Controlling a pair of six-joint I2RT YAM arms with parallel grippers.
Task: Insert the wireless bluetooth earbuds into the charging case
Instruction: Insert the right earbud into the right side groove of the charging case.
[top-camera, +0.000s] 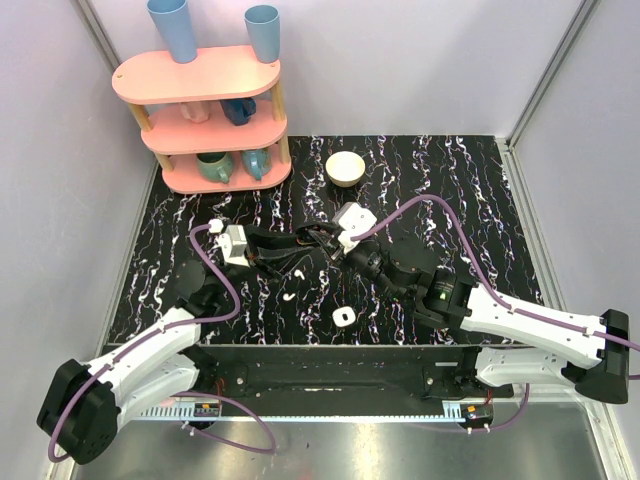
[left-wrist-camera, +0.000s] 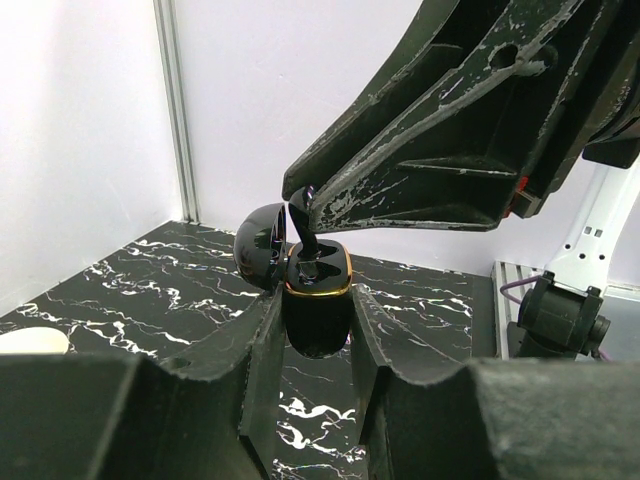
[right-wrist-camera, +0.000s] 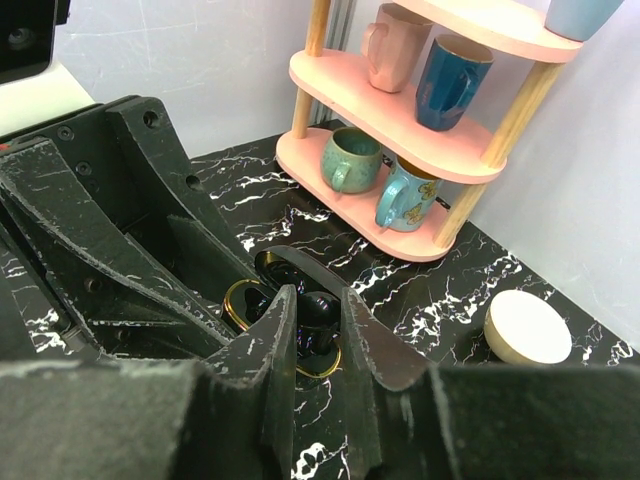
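Note:
In the left wrist view a glossy black charging case (left-wrist-camera: 317, 305) with a gold rim hangs above the table, lid (left-wrist-camera: 260, 250) swung open. My left gripper (left-wrist-camera: 316, 322) is shut on the case's body. My right gripper (right-wrist-camera: 318, 312) is shut on a black earbud (right-wrist-camera: 320, 318), holding it down in the case's open top (right-wrist-camera: 238, 300). The two grippers meet at mid-table (top-camera: 322, 240). Two tiny white curved pieces (top-camera: 298, 273) (top-camera: 288, 296) and a small white rounded-square box (top-camera: 343, 316) with a dark spot lie on the table, apart from both grippers.
A round white bowl (top-camera: 346, 167) sits at the back of the black marble table (top-camera: 480, 200). A pink three-tier shelf (top-camera: 210, 110) with mugs and blue cups stands at the back left. Grey walls enclose the table on three sides.

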